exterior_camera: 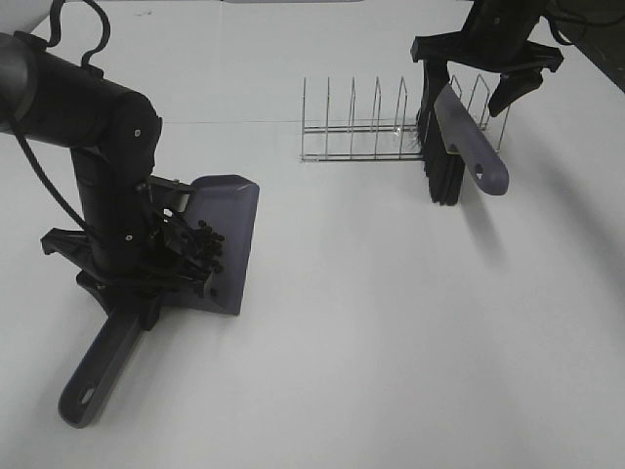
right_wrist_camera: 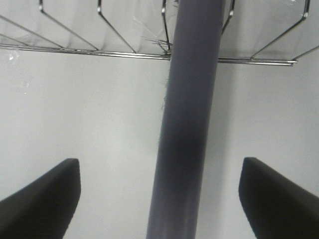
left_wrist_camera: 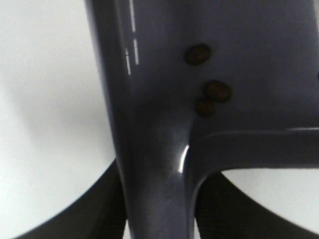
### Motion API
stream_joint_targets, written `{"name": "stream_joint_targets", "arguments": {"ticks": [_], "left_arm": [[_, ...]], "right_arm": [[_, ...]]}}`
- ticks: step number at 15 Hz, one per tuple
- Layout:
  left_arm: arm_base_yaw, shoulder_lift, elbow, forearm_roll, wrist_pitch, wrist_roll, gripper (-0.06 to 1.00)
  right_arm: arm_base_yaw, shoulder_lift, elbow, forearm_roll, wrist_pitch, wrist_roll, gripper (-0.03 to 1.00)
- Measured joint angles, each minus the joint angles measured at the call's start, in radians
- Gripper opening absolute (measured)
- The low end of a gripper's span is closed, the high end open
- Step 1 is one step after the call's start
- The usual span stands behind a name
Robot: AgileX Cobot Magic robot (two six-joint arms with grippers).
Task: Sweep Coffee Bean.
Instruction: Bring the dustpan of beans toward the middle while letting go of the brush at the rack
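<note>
Our left claw is closed on the neck of the dustpan, where the long handle joins the tray; the left wrist view shows both fingers pressed against that grey stem. The coffee bean cluster already lies inside the pan, gathered toward the back wall next to the claw, and three beans show close up on the grey plastic in the wrist view. We see no loose beans on the white bench in front of the pan's lip.

Our right claw stands open above the brush, its fingers well apart on either side of the grey handle and not touching it. The brush leans in the wire rack, bristles down at the rack's right end, handle slanting out toward us and to the right.

The relation that matters: the beans lie within the left claw's load, far to the left of the right claw, with open bench between. The pan's long axis runs from its handle at lower left up toward the tray's lip. We judge the sweeping done, so the left arm must keep the tray level. The brush's handle stands closest to the right claw.
</note>
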Motion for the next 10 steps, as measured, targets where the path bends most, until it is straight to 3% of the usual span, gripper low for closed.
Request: {"name": "stream_joint_targets", "arguments": {"ticks": [3,10], "left_arm": [[0.000,0.005,-0.028,-0.049,-0.024,-0.011,0.33],[0.000,0.095,-0.188,-0.062,-0.023,-0.015,0.33]], "right_arm": [[0.000,-0.124,0.138,0.026,-0.006,0.000,0.73],[0.000,-0.531,0.586,0.073,-0.006,-0.018,0.73]]}}
